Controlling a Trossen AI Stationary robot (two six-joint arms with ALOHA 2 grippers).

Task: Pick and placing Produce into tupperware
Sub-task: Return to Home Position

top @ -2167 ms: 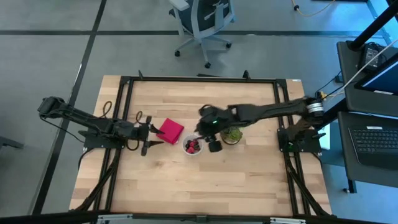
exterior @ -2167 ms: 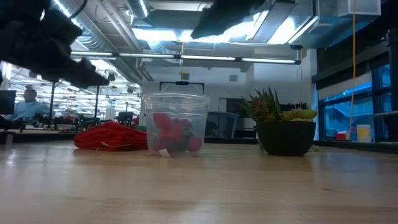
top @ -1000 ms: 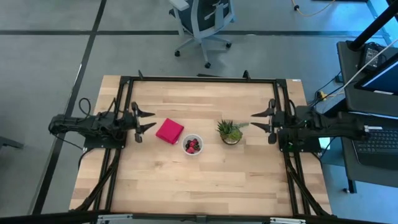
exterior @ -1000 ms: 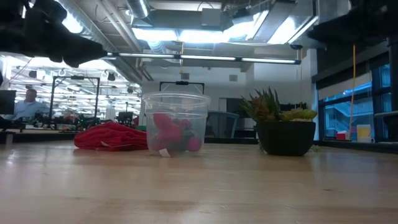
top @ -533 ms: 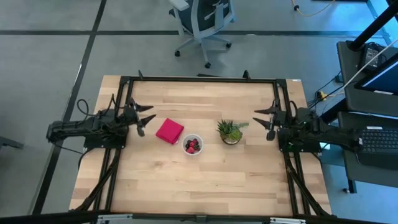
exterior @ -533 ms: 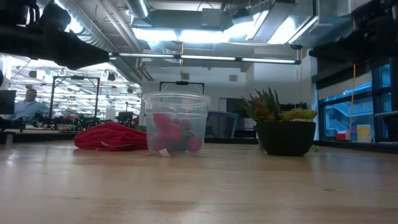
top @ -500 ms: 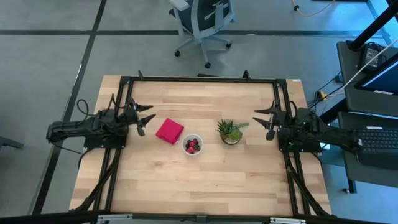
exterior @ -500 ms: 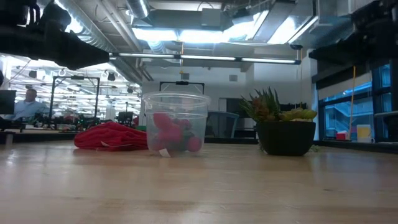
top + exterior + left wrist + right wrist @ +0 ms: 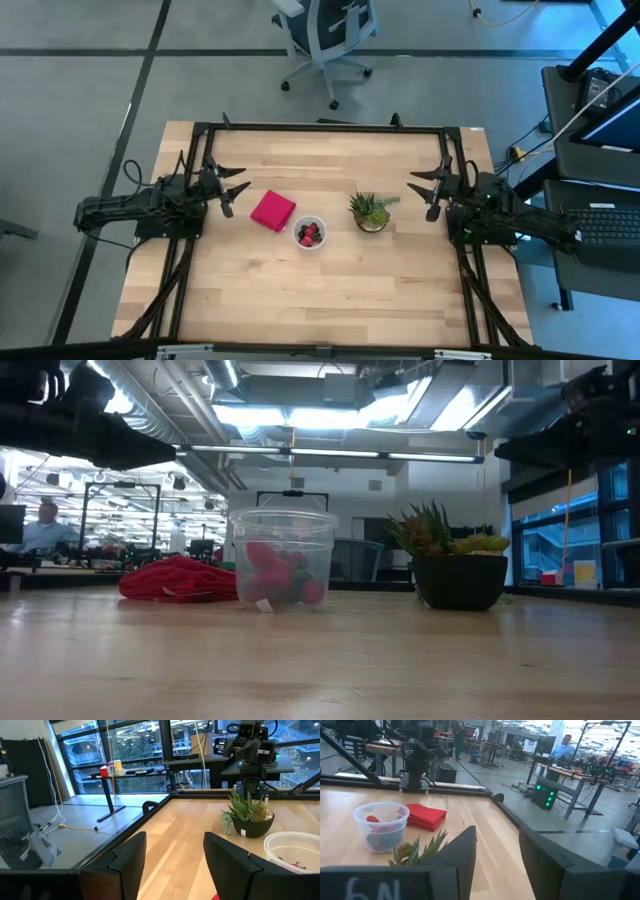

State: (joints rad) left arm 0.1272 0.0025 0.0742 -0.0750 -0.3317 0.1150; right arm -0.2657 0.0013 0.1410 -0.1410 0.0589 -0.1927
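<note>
Clear plastic, the cup [image 9: 311,234] stands upright on the desk [image 9: 330,290], well ahead of both pincers and roughly midway between them. The fruit [image 9: 278,575] lies piled inside it, mostly red with a few dark pieces, filling the lower part and stopping short of the rim. No fruit shows outside the cup in any view, so the picking and placing looks finished. All that seems left is for the arms to settle at rest.

The left pincer [image 9: 238,182] hovers at its own edge of the desk, fingers about half open, nothing between them. Just ahead of it lies the folded red cloth [image 9: 273,211], and the cup sits beyond that, close beside the cloth; whether they touch I cannot tell. The right pincer [image 9: 422,194] hangs at the opposite edge, likewise partly open and empty. Ahead of it stands the pot [image 9: 459,582] holding the plant [image 9: 372,208], with the cup just past the pot and apart from it. The cup has no lid on it
</note>
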